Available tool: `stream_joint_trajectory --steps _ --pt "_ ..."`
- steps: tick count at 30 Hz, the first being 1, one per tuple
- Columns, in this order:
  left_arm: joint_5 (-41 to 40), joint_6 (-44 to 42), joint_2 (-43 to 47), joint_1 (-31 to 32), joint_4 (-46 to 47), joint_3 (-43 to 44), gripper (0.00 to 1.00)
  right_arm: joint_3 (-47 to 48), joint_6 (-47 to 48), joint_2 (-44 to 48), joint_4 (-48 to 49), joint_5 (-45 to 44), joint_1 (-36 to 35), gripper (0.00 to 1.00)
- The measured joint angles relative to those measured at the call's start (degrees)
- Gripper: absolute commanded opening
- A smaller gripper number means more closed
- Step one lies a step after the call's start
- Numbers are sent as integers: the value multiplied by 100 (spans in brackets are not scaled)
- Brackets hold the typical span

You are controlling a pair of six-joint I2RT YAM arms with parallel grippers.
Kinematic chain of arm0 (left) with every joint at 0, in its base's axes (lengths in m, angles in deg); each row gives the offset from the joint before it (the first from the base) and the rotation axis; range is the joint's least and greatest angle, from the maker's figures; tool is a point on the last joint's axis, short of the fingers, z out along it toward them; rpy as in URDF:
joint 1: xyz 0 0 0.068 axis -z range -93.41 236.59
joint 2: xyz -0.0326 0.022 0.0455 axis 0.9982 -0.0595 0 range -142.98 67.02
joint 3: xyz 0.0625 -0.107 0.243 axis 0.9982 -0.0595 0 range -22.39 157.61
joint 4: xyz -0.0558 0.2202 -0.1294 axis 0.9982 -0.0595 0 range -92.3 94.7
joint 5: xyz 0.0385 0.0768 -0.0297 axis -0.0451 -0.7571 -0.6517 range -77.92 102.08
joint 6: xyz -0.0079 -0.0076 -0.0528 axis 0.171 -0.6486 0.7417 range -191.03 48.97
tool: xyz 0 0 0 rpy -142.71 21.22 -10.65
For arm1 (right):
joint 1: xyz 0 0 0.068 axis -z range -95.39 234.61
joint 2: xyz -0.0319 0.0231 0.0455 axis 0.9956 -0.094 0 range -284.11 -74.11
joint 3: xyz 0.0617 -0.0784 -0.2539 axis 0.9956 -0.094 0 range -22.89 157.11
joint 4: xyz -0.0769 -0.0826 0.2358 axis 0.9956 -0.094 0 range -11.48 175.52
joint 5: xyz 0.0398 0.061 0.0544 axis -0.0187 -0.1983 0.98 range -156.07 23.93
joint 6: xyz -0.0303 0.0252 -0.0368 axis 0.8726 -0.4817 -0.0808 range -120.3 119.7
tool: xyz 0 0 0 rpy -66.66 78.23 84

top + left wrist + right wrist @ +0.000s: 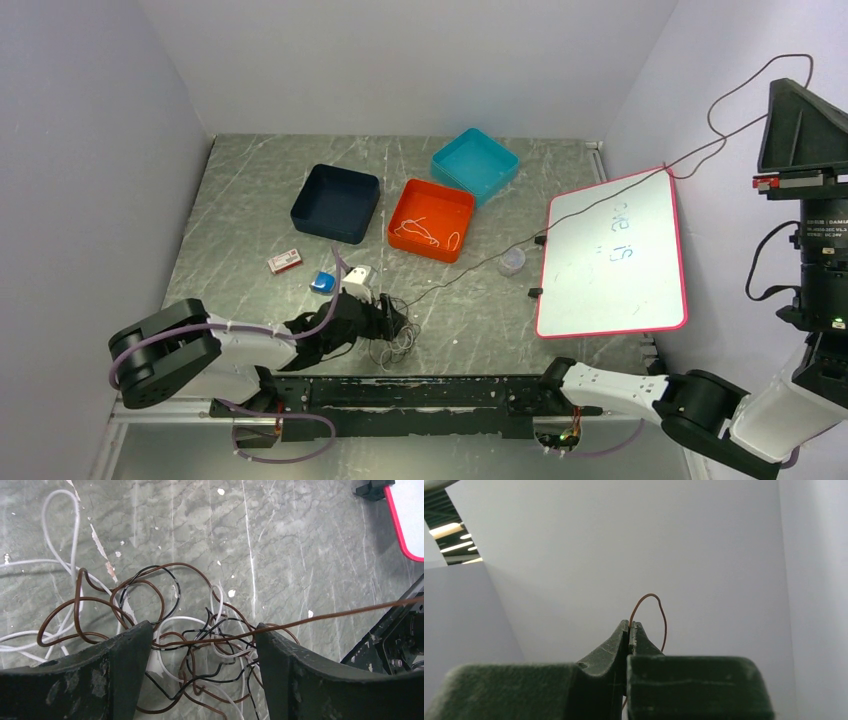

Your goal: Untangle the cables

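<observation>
A tangle of thin brown, black and white cables (210,652) lies on the grey table near the front edge, seen in the top view too (397,342). My left gripper (202,630) is open, its fingers (125,650) straddling the tangle just above it; in the top view it is at the tangle's left (385,320). My right gripper (629,625) is shut on a brown cable (659,612) and held high at the far right (780,100). That brown cable (480,262) runs taut from there down into the tangle, crossing between the left fingers (340,614).
An orange tray (440,187) holds a white cable (430,236). A navy tray (335,203) and a teal tray (475,163) stand behind. A pink-rimmed whiteboard (615,250) lies at right, a clear cup (512,261) beside it. A red box (285,263) and blue piece (322,282) lie left.
</observation>
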Motion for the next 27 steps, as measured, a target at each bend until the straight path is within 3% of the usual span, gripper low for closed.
stream_joint_trajectory --steps 18,27 --pt "-68 81 184 0 -138 -107 76 55 813 299 1185 -588 -210 0" --pt "-151 50 702 0 -1051 136 84 -245 710 278 951 -697 -378 0"
